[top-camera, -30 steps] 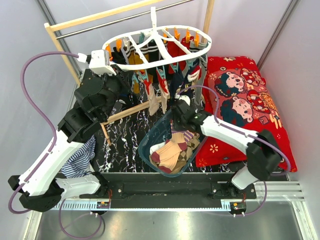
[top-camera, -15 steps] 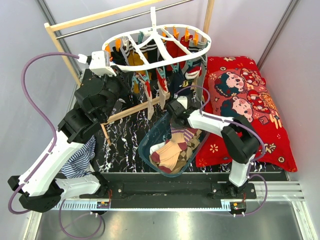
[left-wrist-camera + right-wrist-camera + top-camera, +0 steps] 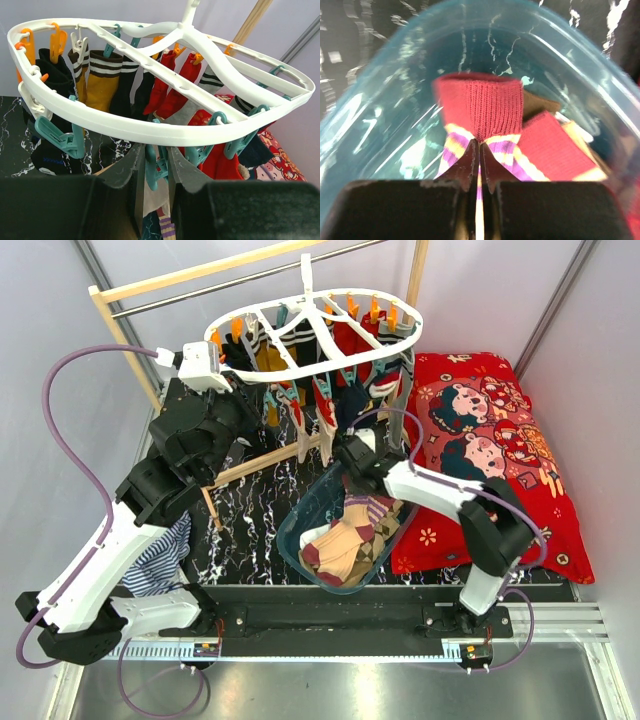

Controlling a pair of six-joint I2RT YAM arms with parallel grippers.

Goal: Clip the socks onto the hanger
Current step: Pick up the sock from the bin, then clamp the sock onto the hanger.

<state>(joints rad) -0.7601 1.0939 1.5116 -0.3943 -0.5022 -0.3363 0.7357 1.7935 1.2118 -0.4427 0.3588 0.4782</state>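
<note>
Hanger: white oval frame, hook over the metal rod of the wooden rack at the back of the table. Orange and teal clips dangle all round its rim. Many carry hung socks: mustard with a brown-white cuff, black, 2 red, grey with a striped cuff.

Left gripper: up under the near rim of the hanger. Fingers are narrowed, 1 on each side of a teal clip hanging from that rim. They look pressed against it, with no gap visible in the wrist view.

Right gripper: fingertips pinched together on the cuff of a maroon sock with purple, yellow and white stripes. The folded cuff stands above the tips. The sock lies in the far end of the clear bluish tub, below the hanger's front clips and apart from them.

Loose socks: beige, tan argyle and maroon, heaped in the near half of the tub.

Red cartoon cushion: right of the tub, against its side. Blue-white striped cloth: left edge of the table, partly under the left arm
</note>
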